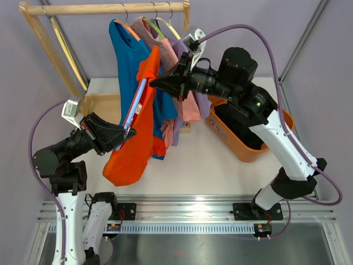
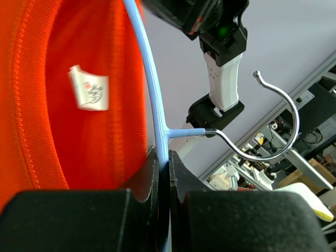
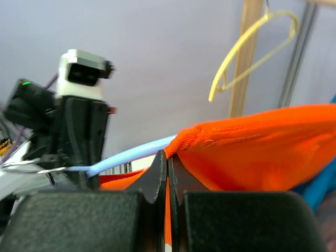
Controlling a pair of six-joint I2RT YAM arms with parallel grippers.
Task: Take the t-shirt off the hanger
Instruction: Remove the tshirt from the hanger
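Far left: wooden rack [image 1: 105, 8] with a yellow hanger [image 1: 66, 47] hung at its end, on the table [image 1: 209, 171].

Next: left jaws clenched on the light-blue hanger [image 1: 134, 107], gripping the bar right below the neck junction. Wire hook [image 2: 297, 119] out in free air, well apart from the rail.

Orange t-shirt [image 1: 132, 154] draped on that hanger, hanging off the rack over the table, between the two arms. In left wrist view, collar and white label [image 2: 89, 88] just left of the jaws, fabric touching the left finger; grip on the hanger only, not cloth.

Behind: blue shirt [image 1: 122, 52] and pink shirt [image 1: 190, 107] on the rail.

Right of centre: right jaws shut tight, pinching the t-shirt's upper edge near the shoulder. In right wrist view, orange hem caught between the fingertips, bulk of the shirt spreading right, blue hanger bar emerging just left of the jaws and running to the left arm.

Far right: orange basket [image 1: 245, 153] on the table under the right arm.
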